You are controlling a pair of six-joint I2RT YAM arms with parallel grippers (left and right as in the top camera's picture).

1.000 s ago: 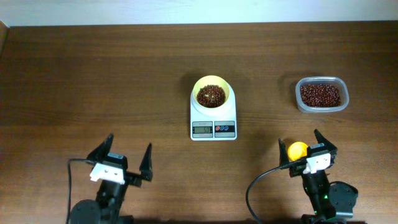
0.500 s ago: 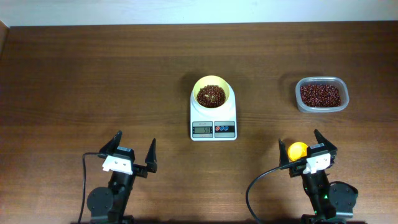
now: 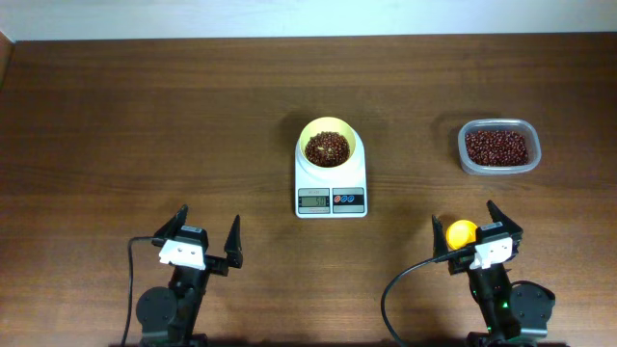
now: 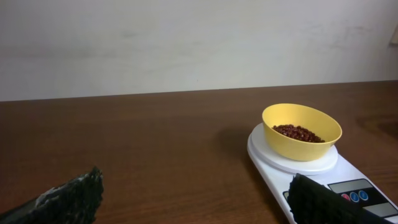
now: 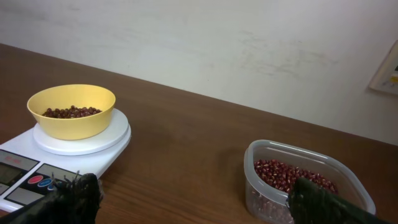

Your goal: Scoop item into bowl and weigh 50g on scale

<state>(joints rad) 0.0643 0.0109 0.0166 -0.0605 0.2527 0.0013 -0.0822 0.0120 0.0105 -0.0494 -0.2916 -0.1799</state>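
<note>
The pale-yellow bowl stands on the white scale at mid-table and holds a small heap of dark red-brown beans. My left gripper is open and empty, near the front edge left of the scale. The left wrist view shows it facing the bowl and scale. My right gripper is open, near the front edge right of the scale. The right wrist view shows it between the scale with its bowl and the bean container.
A clear rounded-rectangular container of more beans sits at the right; it also shows in the right wrist view. A yellow scoop lies by the right gripper's base. A pale wall stands behind the table.
My left gripper shifted a little to the right and turned straighter a second ago, then stayed still. The right arm, scale and bowl have not moved.
</note>
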